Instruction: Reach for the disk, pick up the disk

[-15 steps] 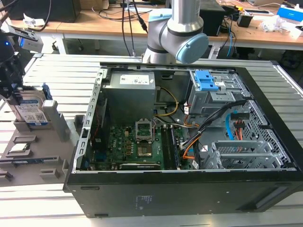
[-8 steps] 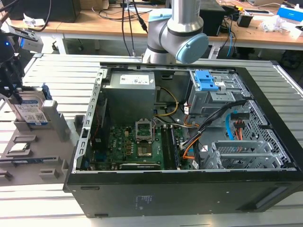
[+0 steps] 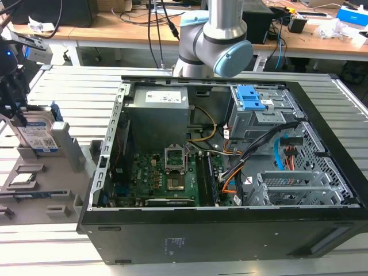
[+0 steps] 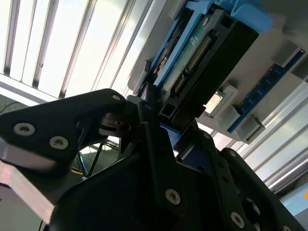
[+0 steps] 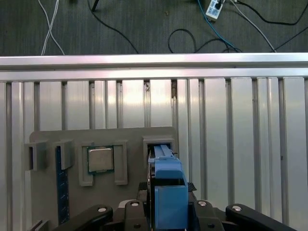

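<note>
1. Slatted aluminium table (image 3: 69, 80): carries all the items below.
2. Open computer case (image 3: 230, 241): lies on its side at the middle of the table. The circuit board and cabling are exposed, and a ribbed blue latch (image 3: 248, 98) sits in the drive bay.
3. Arm (image 3: 224, 40): grey, with a pale blue joint cap. It rises behind the case.
4. Grey holder (image 3: 69, 195): sits at the exterior view's left, beside the case and apart from it.
5. Gripper (image 3: 16, 109): black, at the exterior view's far left, over the holder's end slot. In the second wrist view the gripper (image 4: 166, 120) is drawn in narrow onto the disk, with a finger (image 4: 149, 125) against its face.
6. Disk (image 3: 37, 133): stands on edge, leaning slightly, at the holder's slot.
   - Body is silver with a white-and-blue barcoded label and a blue frame along its edges.
   - The second wrist view shows the disk (image 4: 192, 53) edge-on, with a green board, a connector row and a black body.
   - The first wrist view shows the disk (image 5: 168, 192) by the blue frame end, between the gripper's black links.
   - Whether it is raised clear of the slot cannot be told.
7. Processor chip (image 5: 101, 160): square and silver, seated in a holder pocket near the disk.
</note>
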Controlling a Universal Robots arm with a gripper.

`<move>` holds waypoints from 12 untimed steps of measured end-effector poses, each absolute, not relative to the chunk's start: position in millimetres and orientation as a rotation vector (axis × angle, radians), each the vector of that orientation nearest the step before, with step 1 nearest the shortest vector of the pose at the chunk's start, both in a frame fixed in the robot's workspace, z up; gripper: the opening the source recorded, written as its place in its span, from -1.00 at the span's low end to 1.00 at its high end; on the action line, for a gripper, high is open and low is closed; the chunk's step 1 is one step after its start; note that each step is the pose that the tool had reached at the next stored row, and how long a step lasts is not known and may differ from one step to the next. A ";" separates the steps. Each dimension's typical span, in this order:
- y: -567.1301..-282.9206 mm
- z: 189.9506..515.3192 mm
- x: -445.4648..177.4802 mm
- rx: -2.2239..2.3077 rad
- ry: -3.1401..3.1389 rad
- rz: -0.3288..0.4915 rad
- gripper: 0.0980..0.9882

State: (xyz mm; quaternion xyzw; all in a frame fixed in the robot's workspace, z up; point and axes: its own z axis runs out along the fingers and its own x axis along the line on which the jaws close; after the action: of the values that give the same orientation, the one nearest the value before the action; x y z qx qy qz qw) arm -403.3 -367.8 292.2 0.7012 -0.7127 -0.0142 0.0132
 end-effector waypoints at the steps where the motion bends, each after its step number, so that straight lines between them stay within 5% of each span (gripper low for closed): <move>1: -367.8 292.1 -403.3 2.185 -2.220 -0.044 -0.39; 12: -367.7 291.7 -403.2 2.185 -2.221 -0.044 -0.39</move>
State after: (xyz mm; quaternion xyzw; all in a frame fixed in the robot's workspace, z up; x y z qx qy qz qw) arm -403.2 -367.7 291.7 0.7012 -0.7127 -0.0140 0.0129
